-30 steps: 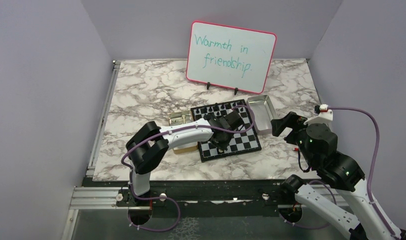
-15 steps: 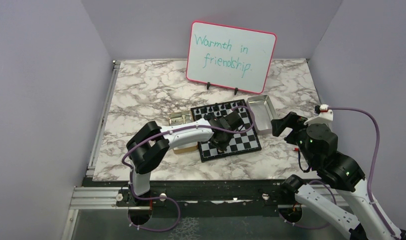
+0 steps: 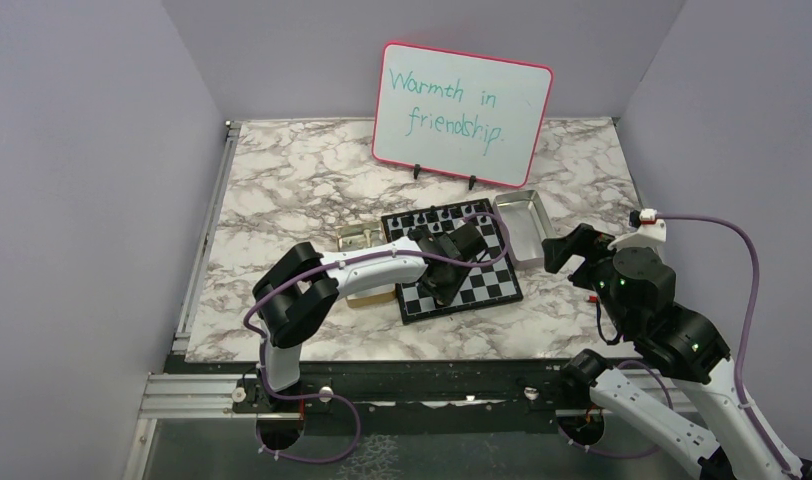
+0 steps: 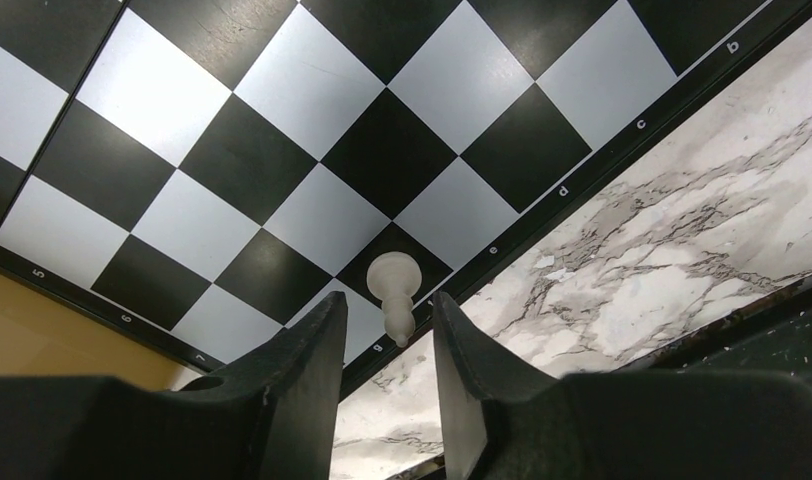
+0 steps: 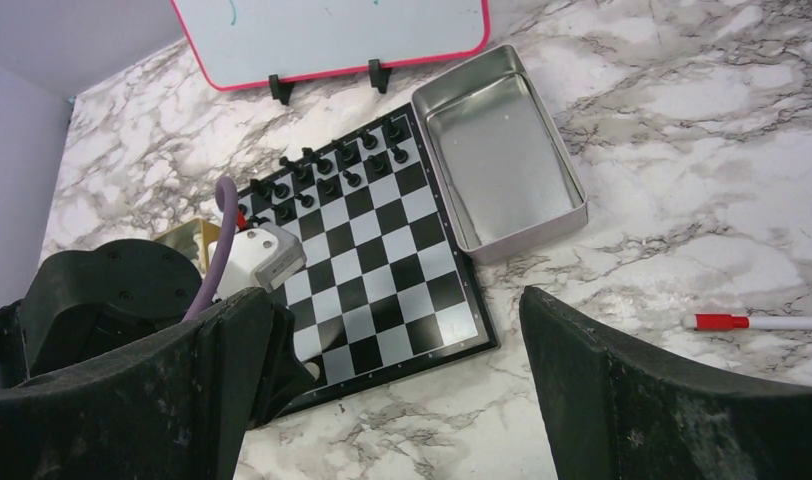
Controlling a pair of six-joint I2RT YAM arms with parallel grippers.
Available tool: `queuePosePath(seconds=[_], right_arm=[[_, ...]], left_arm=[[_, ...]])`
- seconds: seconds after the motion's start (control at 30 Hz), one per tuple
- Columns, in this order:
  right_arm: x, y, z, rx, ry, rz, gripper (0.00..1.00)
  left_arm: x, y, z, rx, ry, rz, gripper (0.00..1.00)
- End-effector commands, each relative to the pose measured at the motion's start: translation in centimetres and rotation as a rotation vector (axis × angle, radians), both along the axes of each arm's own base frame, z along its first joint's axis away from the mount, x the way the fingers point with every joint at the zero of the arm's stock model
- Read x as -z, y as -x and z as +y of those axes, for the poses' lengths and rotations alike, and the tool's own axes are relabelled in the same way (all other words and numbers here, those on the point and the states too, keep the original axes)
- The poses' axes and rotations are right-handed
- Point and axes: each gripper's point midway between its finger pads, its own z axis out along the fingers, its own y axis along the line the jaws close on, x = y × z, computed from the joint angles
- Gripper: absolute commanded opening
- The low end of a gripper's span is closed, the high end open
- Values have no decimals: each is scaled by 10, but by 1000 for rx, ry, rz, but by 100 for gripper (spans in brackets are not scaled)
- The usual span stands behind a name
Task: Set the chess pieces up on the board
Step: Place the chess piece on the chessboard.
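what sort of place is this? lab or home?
Likely a lab robot cell: plain lavender walls box in the marble-patterned table, an aluminium rail runs along its near edge, and a whiteboard stands at the back.

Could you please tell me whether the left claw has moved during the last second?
No. The left claw sits over the board, on its near rows, same offset from the metal tray as before.

1. The board (image 3: 494, 282) is a small square of black and white boxes. It lies flat on the marble desk (image 3: 282, 190), turned a bit.
2. The black pieces (image 5: 327, 168) stand in two rows along its far edge.
3. One cream piece (image 4: 392, 278) is on a black box by the near edge.
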Motion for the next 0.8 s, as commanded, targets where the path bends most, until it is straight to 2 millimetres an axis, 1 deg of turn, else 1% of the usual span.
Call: queuePosePath(seconds=[0.0, 0.07, 0.23, 0.33, 0.43, 0.5, 0.57, 0.67, 0.77], right_arm=[[-2, 3, 1, -9, -10, 3, 99], [0, 3, 1, -9, -11, 10, 99], [4, 5, 2, -12, -26, 15, 99], [5, 6, 4, -21, -35, 19, 99], [8, 7, 6, -28, -36, 27, 99], [10, 7, 8, -37, -35, 35, 99], [12, 7, 8, -41, -28, 41, 99], [12, 8, 6, -37, -18, 43, 99], [11, 8, 7, -43, -24, 39, 98]], left_arm=[[-25, -6, -7, -5, 38, -51, 40], [-35, -8, -10, -12, 65, -68, 43], [-62, -15, -19, -25, 127, -110, 43], [-78, -22, -19, -46, 154, -150, 43], [-95, -31, -12, -78, 181, -186, 43], [-108, -38, -3, -107, 200, -212, 43], [-115, -46, 10, -135, 209, -229, 43], [-120, -60, 37, -193, 206, -248, 42], [-119, -75, 71, -264, 186, -261, 40]])
